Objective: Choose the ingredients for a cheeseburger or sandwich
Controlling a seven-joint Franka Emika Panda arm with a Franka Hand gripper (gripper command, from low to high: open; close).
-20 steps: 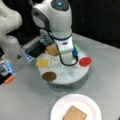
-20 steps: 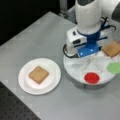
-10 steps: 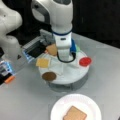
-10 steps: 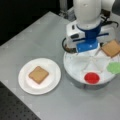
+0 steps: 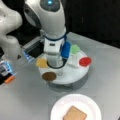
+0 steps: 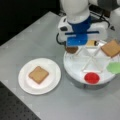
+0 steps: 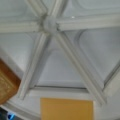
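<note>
One toast-brown bread square (image 5: 74, 114) (image 6: 38, 74) lies alone on the white paper plate (image 5: 58, 107) (image 6: 25, 82). The other ingredients sit in the white divided tray (image 5: 75, 75) (image 6: 75, 71): dark patty (image 5: 49, 76) (image 6: 72, 49), yellow-orange cheese (image 5: 41, 62) (image 6: 91, 43) (image 7: 66, 108), second bread (image 6: 111, 48) (image 7: 6, 85), green square (image 5: 75, 49) (image 6: 114, 67), red disc (image 5: 85, 61) (image 6: 91, 77). My gripper (image 5: 59, 70) hangs low over the tray's middle, close to the cheese and patty. Its fingers are hidden in a front view by the blue hand block (image 6: 77, 40) and are out of the wrist view.
A second white arm and a box with blue lights (image 5: 7, 67) stand at a front view's left. An orange item (image 5: 10, 79) lies beside them. The grey table (image 6: 37, 35) spreads around plate and tray, with a dark perforated mat (image 6: 15, 110) at a front view's bottom left.
The arm has shifted slightly over the tray. No piece has moved.
</note>
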